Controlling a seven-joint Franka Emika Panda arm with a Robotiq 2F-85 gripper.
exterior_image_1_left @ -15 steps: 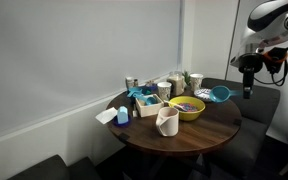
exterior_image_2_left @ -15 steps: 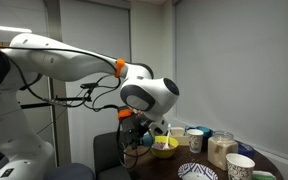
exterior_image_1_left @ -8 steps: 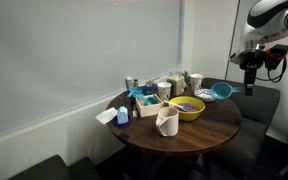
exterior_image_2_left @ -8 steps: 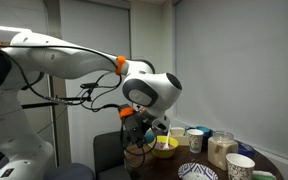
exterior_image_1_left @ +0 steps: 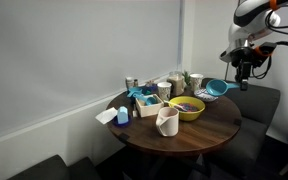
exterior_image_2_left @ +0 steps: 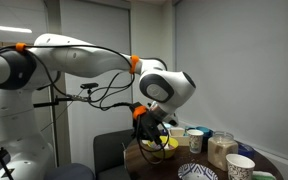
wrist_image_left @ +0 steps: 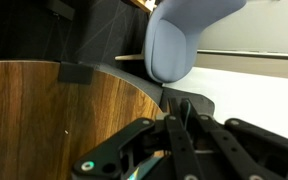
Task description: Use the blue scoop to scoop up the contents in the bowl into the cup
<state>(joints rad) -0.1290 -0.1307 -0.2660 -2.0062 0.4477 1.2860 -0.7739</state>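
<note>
- The gripper has the blue scoop in hand. In the wrist view the jaws look pinched shut on its short handle, and the scoop's hollow is hidden by the gripper.
- The scoop rides in the air at the edge of the round wooden table. It is clear of the tabletop and off to one side of the bowl, not yet over it.
- The step in hand, by the look of it, is carrying the scoop in. The pickup is done, but no dip has been made.
- The contents show as a dark purplish patch inside the bowl. Whether anything sits in the scoop cannot be told, though it looks empty from the first exterior view.
- The cup stands just beside the bowl at the near edge, upright with its mouth open.
- Next, the arm needs to swing across over the bowl, tip the scoop's lip downward and sink it into the bits. Then it must level off so nothing spills on the short hop to the cup.
- The risk is the crowd of jars behind the bowl, which leaves little room to sweep.
</note>
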